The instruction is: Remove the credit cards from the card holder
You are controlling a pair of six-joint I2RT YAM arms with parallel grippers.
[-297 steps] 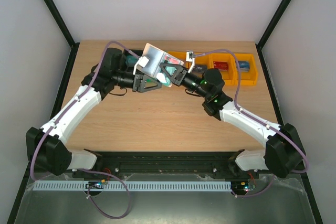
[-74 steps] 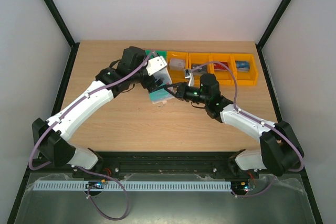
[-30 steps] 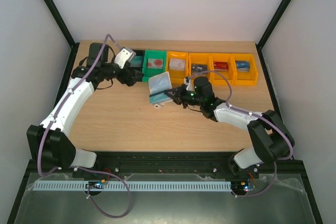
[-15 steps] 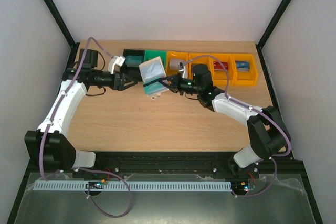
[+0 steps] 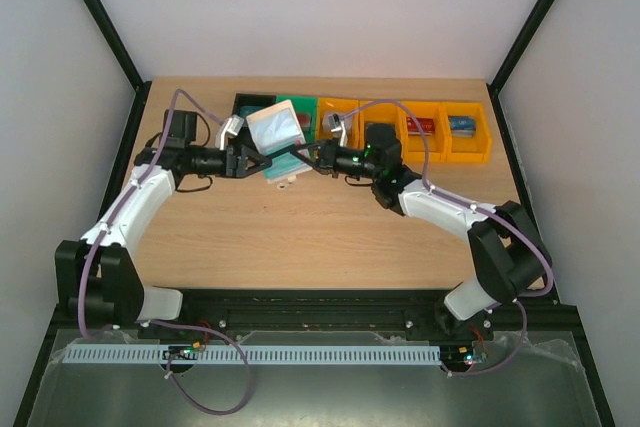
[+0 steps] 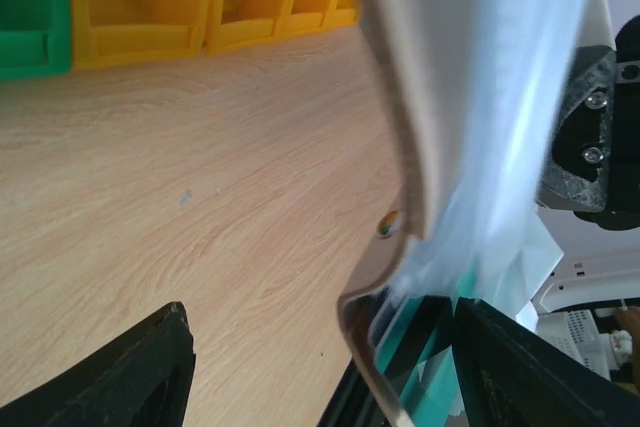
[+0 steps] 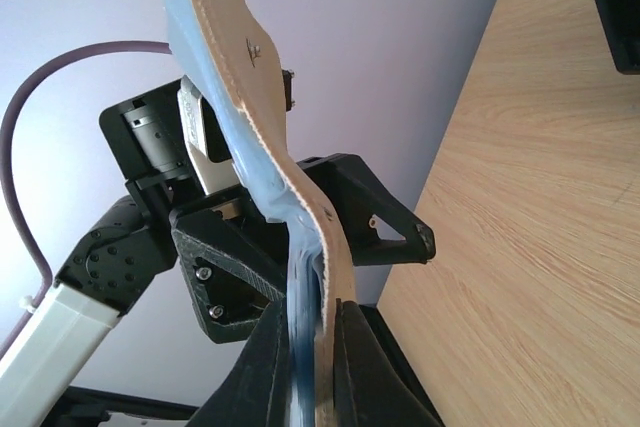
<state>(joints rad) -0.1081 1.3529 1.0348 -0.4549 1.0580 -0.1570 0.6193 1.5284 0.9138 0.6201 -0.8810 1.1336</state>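
The card holder point(image 5: 274, 129), white outside with pale blue sleeves, hangs above the table in front of the bins. My right gripper point(image 5: 306, 152) is shut on its right edge; the right wrist view shows that pinch point(image 7: 315, 312) on the holder point(image 7: 235, 67). My left gripper point(image 5: 260, 160) faces it from the left, jaws open. In the left wrist view the holder's point(image 6: 470, 97) bottom corner and a teal credit card point(image 6: 398, 349) poking from a sleeve lie between the spread fingers of the left gripper point(image 6: 320, 309). Other credit cards lie in the orange bins, one red point(image 5: 420, 127), one blue point(image 5: 462, 125).
A row of bins stands along the table's back: black point(image 5: 248, 104), green point(image 5: 302, 107), then several orange ones point(image 5: 445, 147). The green point(image 6: 30, 7) and orange point(image 6: 140, 2) bins also show in the left wrist view. Both arms meet at centre-left.
The right gripper has carried the holder slightly left, lowering it. The left gripper has shifted left and down and now straddles the holder's lower corner.
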